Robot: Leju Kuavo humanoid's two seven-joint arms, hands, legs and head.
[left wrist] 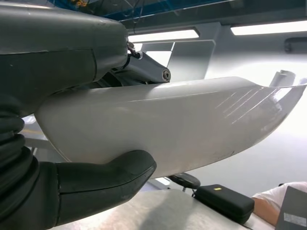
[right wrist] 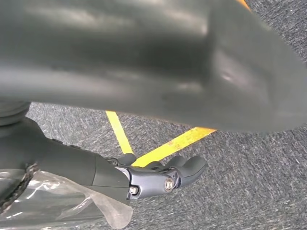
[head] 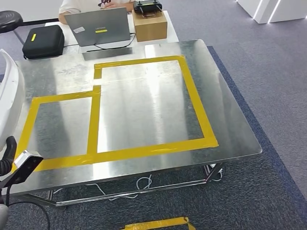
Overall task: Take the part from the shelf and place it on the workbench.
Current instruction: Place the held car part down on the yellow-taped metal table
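1. Head view: The workbench (head: 224,124) is a bare metal sheet marked with yellow tape (head: 197,105) forming two adjoining rectangles. At its far edge stand a grey laptop (head: 98,26), a black case (head: 43,41) and a cardboard box (head: 149,25) with a black device on top. A person (head: 77,5) sits behind the laptop. Cables hang under the bench frame. Another strip of yellow tape lies on the grey carpet (head: 260,57) near the lower edge. The white part (head: 9,96) appears at the left edge, held above the left end of the bench, not resting on it.

2. Left wrist view: The left hand (left wrist: 72,120) grips the white part (left wrist: 173,124), a long curved shell. The thick thumb (left wrist: 108,179) presses one face, and the darker fingers (left wrist: 145,69) lie on the opposite face. Beyond the part are the bench surface, the black case (left wrist: 224,203), a round black stool (left wrist: 185,180) and the person's sleeve (left wrist: 278,196).

3. Right wrist view: The right hand (right wrist: 159,177) hangs over the carpet, holding nothing, its fingers extended and lying close together. Yellow tape lines (right wrist: 119,132) cross the floor beyond it. Clear plastic film (right wrist: 65,206) wraps the wrist.
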